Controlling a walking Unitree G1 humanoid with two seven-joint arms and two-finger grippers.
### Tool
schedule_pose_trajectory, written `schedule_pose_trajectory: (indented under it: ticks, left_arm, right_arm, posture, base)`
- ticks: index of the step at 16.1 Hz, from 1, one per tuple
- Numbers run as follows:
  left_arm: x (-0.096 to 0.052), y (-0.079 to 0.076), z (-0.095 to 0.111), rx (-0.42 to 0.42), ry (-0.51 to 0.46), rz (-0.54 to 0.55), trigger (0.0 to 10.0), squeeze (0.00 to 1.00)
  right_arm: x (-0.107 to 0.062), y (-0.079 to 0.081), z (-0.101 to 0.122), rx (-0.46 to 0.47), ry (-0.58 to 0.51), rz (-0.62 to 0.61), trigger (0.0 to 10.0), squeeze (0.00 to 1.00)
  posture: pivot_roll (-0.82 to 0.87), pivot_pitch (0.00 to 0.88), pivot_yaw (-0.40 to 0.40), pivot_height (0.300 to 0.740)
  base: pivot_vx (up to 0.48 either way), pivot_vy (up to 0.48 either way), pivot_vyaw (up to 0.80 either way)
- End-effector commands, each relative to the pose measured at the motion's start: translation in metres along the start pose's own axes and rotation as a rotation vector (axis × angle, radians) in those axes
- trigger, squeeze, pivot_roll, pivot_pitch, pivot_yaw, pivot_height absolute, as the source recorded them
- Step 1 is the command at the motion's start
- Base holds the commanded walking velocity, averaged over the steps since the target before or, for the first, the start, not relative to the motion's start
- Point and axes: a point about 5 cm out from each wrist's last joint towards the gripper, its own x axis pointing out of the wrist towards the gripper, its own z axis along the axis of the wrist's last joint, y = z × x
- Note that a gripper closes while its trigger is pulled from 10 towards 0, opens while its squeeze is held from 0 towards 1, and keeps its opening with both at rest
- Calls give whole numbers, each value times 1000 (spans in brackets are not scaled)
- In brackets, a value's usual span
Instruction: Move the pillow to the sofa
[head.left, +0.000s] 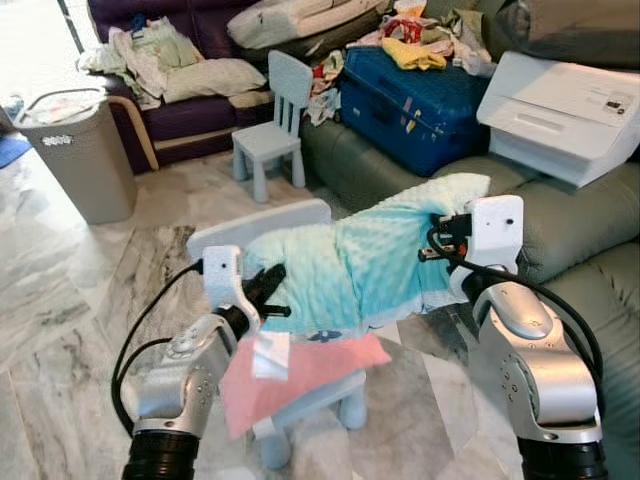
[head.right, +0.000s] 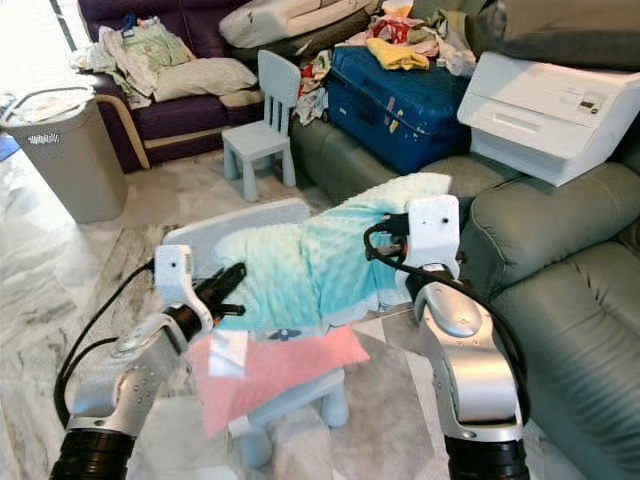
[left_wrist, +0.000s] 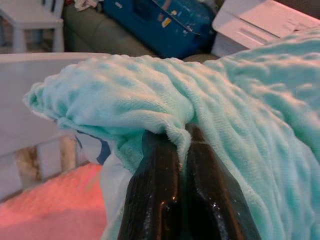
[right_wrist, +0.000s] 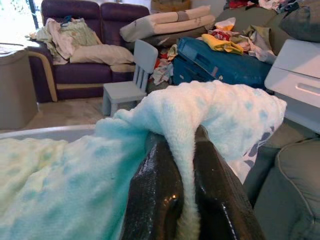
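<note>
The left end effector (head.left: 272, 292) pinches one end of the soft mint green pillow (head.left: 350, 265), and its two black fingers (left_wrist: 155, 200) are squeezed shut on a fold of the bumpy cloth. The right end effector (right_wrist: 181, 200) pinches the other end, and its fingers (right_wrist: 155, 195) are also closed tight with a ridge of the fluffy cloth between them. The pillow hangs between the two end effectors, up in the air above a small white chair (head.left: 262, 225). A pink cushion (head.left: 300, 375) lies on the seat of that chair, just under the pillow, and it sticks out over the seat's near edge. The chair stands on the shiny marble floor (head.left: 60, 300). The grey sofa (head.left: 590, 240) is just beside the right arm, and the pillow's right end is near its front edge but not on it. Farther back, a white printer (head.left: 560, 110) and a big blue suitcase (head.left: 410, 100) sit on the grey sofa, with a yellow cloth (head.left: 415, 52) on top of the suitcase. A little blue chair (head.left: 272, 120) stands on the floor to the left of the suitcase. A grey laundry basket (head.left: 80, 150) stands at the left. At the very back there is a purple sofa (head.left: 180, 110) with clothes (head.left: 150, 50) piled on it.
</note>
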Motion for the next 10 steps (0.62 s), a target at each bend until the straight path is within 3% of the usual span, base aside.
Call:
schedule_pose_trajectory:
  ticks: [1,2,10]
  left_arm:
    - [3,-1,9,-7,-17,-23,10000,0]
    - [3,0,10,-34,-22,-26,10000,0]
    - [2,-6,5,-71,-17,-79,10000,0]
  right_arm:
    - [-1,-1,8,-6,-30,-2,10000,0]
    - [-1,-1,7,-8,-27,-2,10000,0]
    - [-1,0,6,-2,-16,-2,10000,0]
  posture:
    - [-126,0,22,740]
    - [-128,0,24,740]
    - [-127,0,25,740]
  base:
    - [0,0,0]
    - [0,0,0]
    - [0,0,-779]
